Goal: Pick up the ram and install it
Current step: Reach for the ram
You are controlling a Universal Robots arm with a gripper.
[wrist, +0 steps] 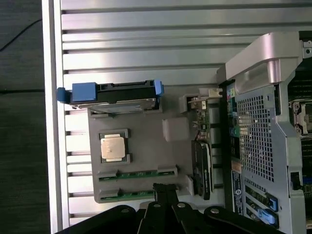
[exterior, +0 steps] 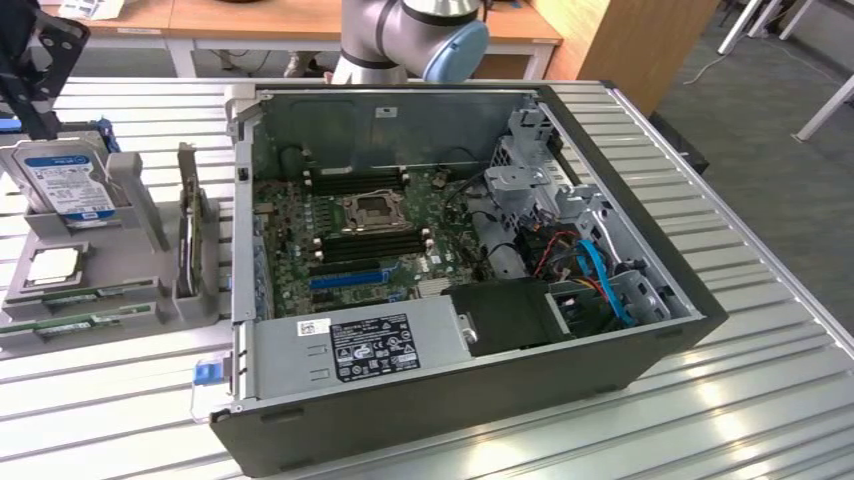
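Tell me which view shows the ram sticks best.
The wrist view: it looks straight down on both ram sticks in the grey holder, with the shut tool over one. The exterior view shows them small, at its left edge.

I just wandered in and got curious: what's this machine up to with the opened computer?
A robot arm hangs over a grey tray of parts beside the open computer case. Its fingers are shut, holding nothing, over two green ram sticks lying in the tray. Neither has been lifted yet.
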